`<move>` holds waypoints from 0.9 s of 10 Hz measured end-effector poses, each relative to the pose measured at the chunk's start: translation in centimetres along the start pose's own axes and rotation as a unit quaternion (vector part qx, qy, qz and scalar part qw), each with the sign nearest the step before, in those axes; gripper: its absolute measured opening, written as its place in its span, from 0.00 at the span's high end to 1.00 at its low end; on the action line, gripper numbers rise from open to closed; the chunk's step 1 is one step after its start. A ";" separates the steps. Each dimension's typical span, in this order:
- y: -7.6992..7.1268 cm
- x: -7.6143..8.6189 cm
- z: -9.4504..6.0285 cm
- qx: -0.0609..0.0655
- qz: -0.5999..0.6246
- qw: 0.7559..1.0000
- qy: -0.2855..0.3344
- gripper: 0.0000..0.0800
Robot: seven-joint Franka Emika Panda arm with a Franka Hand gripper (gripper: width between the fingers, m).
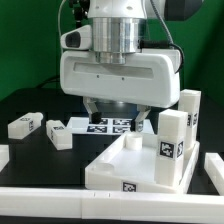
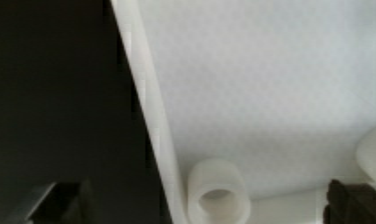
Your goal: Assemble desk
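Exterior cam sits low, barely above the tabletop [image 1: 112,165], on the side of it away from the robot [image 1: 118,70], facing straight back at it. It's pretty close in: the tabletop sits in the foreground and the robot gets cropped off above it. Wrist cam rides on the robot's wrist and looks down at the tabletop from super close, so you only get white slab, a strip of black table [image 2: 52,90] beside it and the fingertips [image 2: 53,203] poking in. Both views share that tabletop, the table and the fingertips.
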State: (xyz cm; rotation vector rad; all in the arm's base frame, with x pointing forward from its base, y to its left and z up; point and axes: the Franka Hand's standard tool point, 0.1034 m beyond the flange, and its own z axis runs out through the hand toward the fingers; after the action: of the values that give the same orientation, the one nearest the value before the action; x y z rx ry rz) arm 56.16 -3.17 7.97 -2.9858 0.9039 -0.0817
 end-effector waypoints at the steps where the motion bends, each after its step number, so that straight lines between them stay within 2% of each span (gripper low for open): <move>1: 0.4 -0.3 0.5 -0.002 -0.035 0.999 0.004 0.19; 6: 1.9 -1.3 4.7 -0.019 -0.074 0.997 0.017 0.19; 9: 2.1 -1.3 5.2 -0.022 -0.073 0.997 0.016 0.19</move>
State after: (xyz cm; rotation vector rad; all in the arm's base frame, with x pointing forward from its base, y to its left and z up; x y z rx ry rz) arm 54.19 -4.12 2.64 -3.0963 0.6970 -0.1151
